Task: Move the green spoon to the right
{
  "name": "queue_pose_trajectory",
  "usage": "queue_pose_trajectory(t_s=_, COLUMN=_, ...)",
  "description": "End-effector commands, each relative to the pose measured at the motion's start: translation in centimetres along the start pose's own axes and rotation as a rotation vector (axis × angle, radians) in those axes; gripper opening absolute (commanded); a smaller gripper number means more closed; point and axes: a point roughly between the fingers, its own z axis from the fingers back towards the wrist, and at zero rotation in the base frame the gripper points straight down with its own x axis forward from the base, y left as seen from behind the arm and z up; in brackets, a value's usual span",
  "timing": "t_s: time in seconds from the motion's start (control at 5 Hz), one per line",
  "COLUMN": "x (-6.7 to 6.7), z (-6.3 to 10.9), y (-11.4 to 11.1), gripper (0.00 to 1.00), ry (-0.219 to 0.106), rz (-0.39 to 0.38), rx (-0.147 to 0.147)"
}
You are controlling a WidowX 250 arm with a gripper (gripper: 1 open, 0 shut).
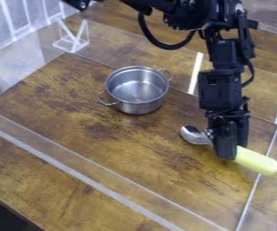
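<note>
The green spoon lies low at the right of the wooden table, its shiny silver bowl (196,135) pointing left and its yellow-green handle (260,162) pointing right toward the clear wall. My black gripper (228,146) comes straight down from above and is shut on the green spoon where handle meets bowl, so that part is hidden. I cannot tell whether the spoon rests on the wood or hangs just above it.
A round steel pot (137,89) with two handles stands left of the spoon, near the table's middle. Clear acrylic walls (263,185) fence the table on the right and front. A pale strip (198,72) leans behind the arm, and a clear stand (70,38) sits at the back left.
</note>
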Motion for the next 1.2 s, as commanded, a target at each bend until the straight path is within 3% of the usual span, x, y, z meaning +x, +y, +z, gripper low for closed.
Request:
queue_pose_trajectory(t_s=0.0, x=-0.4, z=-0.2, y=0.9, gripper=0.00, ry=-0.013, rz=-0.029, rx=-0.004)
queue_pose_trajectory(t_s=0.2, x=-0.7, z=-0.5, y=1.9, gripper=0.00, ry=-0.025, rz=-0.054, rx=0.011)
queue_pose_trajectory(t_s=0.4, x=-1.1, z=-0.9, y=2.7, gripper=1.00, ry=-0.048, rz=-0.086, rx=0.026)
queue_pose_trajectory(t_s=0.6, x=-1.2, z=-0.3, y=1.9, gripper=0.00, ry=-0.049, rz=-0.078, rx=0.022)
queue_pose_trajectory(t_s=0.8, x=-1.2, z=0.1, y=1.0, gripper=0.00, ry=-0.044, rz=-0.068, rx=0.019)
queue_pose_trajectory(t_s=1.0, x=-1.2, z=0.4, y=0.6, gripper=0.00, ry=-0.046, rz=-0.116, rx=0.041)
